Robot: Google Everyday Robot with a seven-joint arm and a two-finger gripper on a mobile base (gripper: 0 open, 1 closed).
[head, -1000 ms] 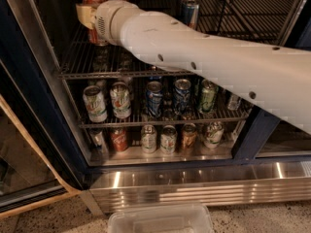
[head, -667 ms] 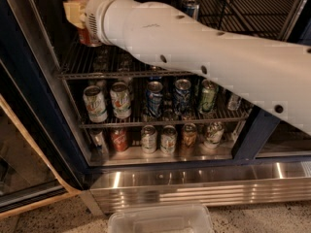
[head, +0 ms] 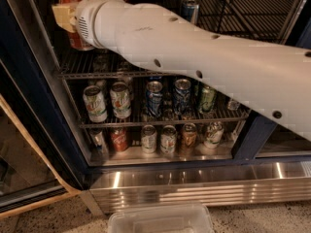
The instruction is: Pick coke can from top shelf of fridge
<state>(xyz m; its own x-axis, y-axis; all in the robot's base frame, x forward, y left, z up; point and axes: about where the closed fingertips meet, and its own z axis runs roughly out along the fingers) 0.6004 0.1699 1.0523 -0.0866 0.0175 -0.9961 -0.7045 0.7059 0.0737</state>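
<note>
Large drinks fridge w/ dark blue frame (head: 29,96) fills the view, door open. At 11 o'clock the hand (head: 65,17) is closed round the red aluminium coke can (head: 80,41). A tan pad lies on the can's left side; the far side is hidden by the white wrist. Coke can is upright, base just above the grey wire top shelf (head: 73,66), near its left end. Thick white arm (head: 194,52) runs from there to 3 o'clock, across the fridge front. At 1 o'clock, further back on the same shelf, a slim blue-and-silver can (head: 190,8). Middle rack: green-and-white cans (head: 95,103) at left, blue cans (head: 154,98) beside them. Ribbed steel base panel (head: 194,186) sits below. At 6 o'clock, a clear plastic tub (head: 160,220) on the floor.
</note>
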